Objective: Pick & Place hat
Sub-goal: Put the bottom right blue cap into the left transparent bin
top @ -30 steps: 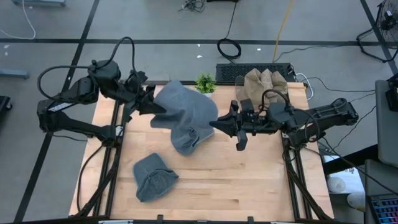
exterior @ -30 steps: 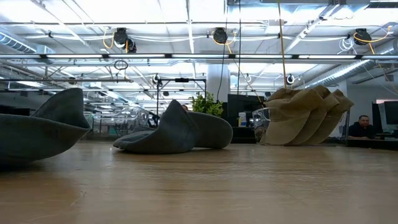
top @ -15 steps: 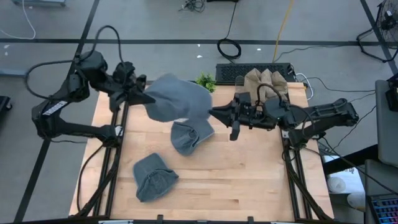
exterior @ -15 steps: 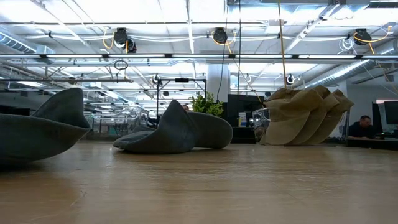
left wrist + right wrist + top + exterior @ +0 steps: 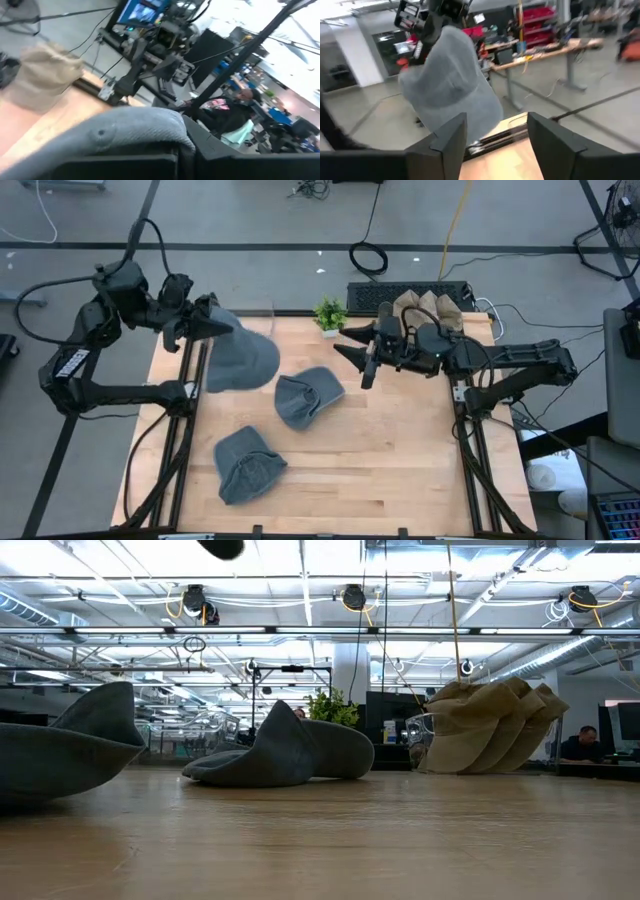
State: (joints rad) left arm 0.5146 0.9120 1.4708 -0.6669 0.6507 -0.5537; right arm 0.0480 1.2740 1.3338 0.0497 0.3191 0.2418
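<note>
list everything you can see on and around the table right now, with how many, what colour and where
held hat: one, grey, hanging from the left gripper over the table's far left edge
loose hats: two, grey, one mid-table, one nearer the front left
tan hats: a pile, count unclear, far right of the table
plant: one, green, far edge, middle
table: one, light wood
people: at least two, one seated in the room behind, one seated off to the right of the table
left gripper: shut on the held hat
right gripper: open, empty, above the far middle
</note>
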